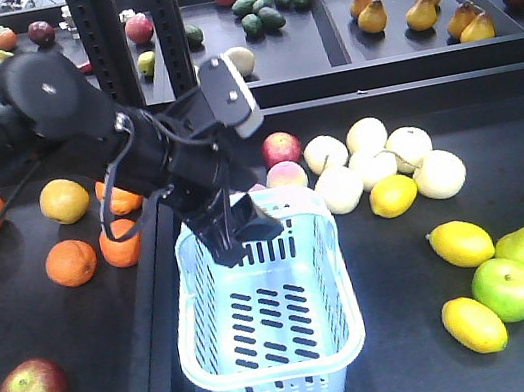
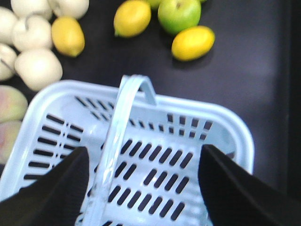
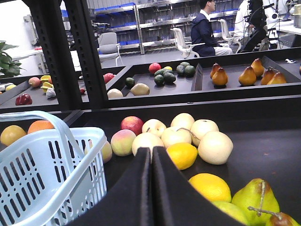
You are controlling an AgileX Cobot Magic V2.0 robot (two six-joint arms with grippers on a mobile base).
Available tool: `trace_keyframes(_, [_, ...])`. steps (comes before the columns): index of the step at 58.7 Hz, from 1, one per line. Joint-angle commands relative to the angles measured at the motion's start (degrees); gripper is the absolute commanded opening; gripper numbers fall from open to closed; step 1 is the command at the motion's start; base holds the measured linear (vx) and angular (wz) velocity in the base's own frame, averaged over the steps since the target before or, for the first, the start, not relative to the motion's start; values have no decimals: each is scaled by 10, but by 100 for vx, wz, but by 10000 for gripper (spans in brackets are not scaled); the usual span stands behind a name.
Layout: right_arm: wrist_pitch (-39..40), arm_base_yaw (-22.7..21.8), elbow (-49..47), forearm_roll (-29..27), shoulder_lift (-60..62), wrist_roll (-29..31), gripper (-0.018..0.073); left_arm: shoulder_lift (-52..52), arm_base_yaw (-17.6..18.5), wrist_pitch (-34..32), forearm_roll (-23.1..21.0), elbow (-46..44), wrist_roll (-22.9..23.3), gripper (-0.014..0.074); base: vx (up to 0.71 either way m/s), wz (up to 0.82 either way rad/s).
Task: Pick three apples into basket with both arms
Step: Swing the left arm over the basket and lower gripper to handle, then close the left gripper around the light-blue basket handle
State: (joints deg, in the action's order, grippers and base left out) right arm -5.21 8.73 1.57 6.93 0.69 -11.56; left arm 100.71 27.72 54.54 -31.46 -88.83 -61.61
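Basket (image 1: 281, 388): pale blue, slotted, nothing inside, standing on the black table (image 1: 415, 372); left gripper (image 1: 243, 232) poised over its far end, jaws wide apart and holding nothing, one raised handle (image 2: 117, 127) showing between them; right gripper (image 3: 151, 151) pressed closed, empty, low beside the basket near the lemons (image 3: 181, 155); apples (image 1: 34, 390): dark red, on the neighbouring surface, well apart from the basket.

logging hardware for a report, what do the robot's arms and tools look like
The left arm is a black cylinder with looping black cables and a grey-white wrist block. The left tool is black; the right tool shows only black wedge-shaped fingers.
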Motion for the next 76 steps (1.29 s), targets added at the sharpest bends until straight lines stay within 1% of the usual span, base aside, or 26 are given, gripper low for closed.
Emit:
trace_keyframes(1, [43,-3,8,3,7,3,-8,-16,3,-32,7,-20,17,481,0,0])
trace_keyframes(5, [43,-3,8,3,7,3,-8,-11,3,-47,14,-20,17,481,0,0])
trace_keyframes(14, [43,-3,8,3,7,3,-8,-10,3,-86,13,-20,17,481,0,0])
trace_keyframes(26, [43,-3,8,3,7,3,-8,-10,3,-88,14,-20,17,481,0,0])
trace_keyframes(37, [43,-3,8,3,7,3,-8,13,3,-88,44,-20,17,481,0,0])
trace_keyframes(42, [43,-3,8,3,7,3,-8,31,3,-92,44,-20,17,481,0,0])
trace_keyframes(52, [42,-3,8,3,7,3,-8,62,1,-126,44,-20,17,481,0,0])
trace_keyframes(60, [42,-3,8,3,7,3,-8,79,1,-127,43,-20,18,481,0,0])
trace_keyframes(63, [42,-3,8,3,7,3,-8,79,1,-126,43,-20,27,479,0,0])
trace_keyframes(67, [42,-3,8,3,7,3,-8,79,1,-126,43,-20,42,460,0,0])
trace_keyframes(71, [42,-3,8,3,7,3,-8,79,1,-124,43,-20,54,423,0,0])
trace_keyframes(76, [42,-3,8,3,7,3,-8,79,1,-115,42,-20,57,344,0,0])
